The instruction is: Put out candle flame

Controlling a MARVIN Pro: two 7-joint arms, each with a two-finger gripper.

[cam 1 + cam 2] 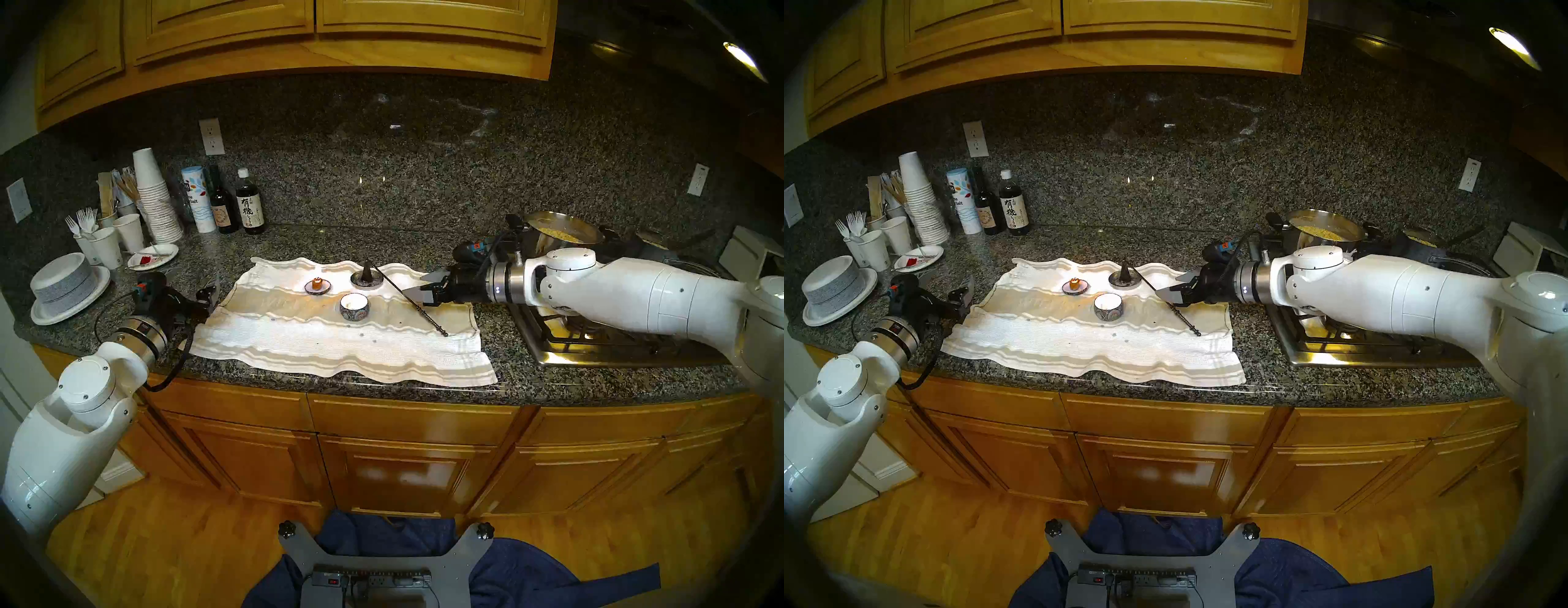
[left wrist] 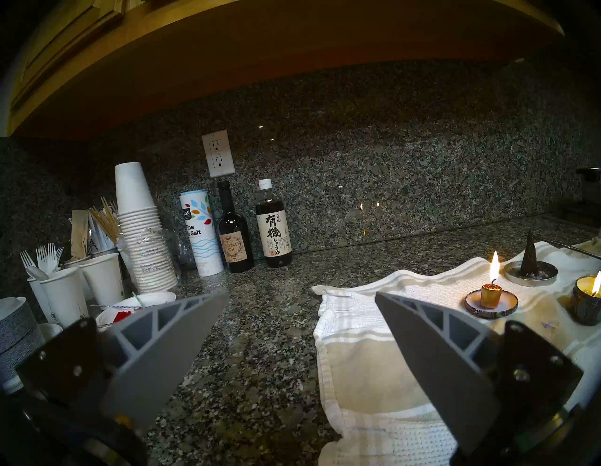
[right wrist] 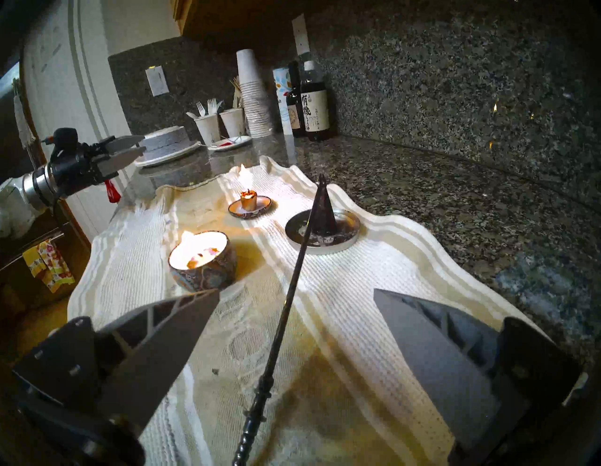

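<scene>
Right gripper (image 3: 296, 296) spread wide, straddling the snuffer (image 3: 294, 286) handle (cone parked on its dish (image 3: 344, 244)), presumably to grasp it; both candles (image 3: 198, 260) lit on the towel (image 3: 357, 293); left gripper (image 2: 300, 297) open, idle.

Small orange candle (image 1: 317, 283) burns upright on its saucer; at its four o'clock, bowl candle (image 1: 354, 306) burns; long-handled snuffer (image 1: 403, 293) leans at three o'clock.

A short orange candle (image 2: 491, 294) burns on a small round dish (image 2: 472, 304), upon a white ribbed cloth (image 2: 406, 293) over speckled granite counter (image 2: 260, 325).
</scene>
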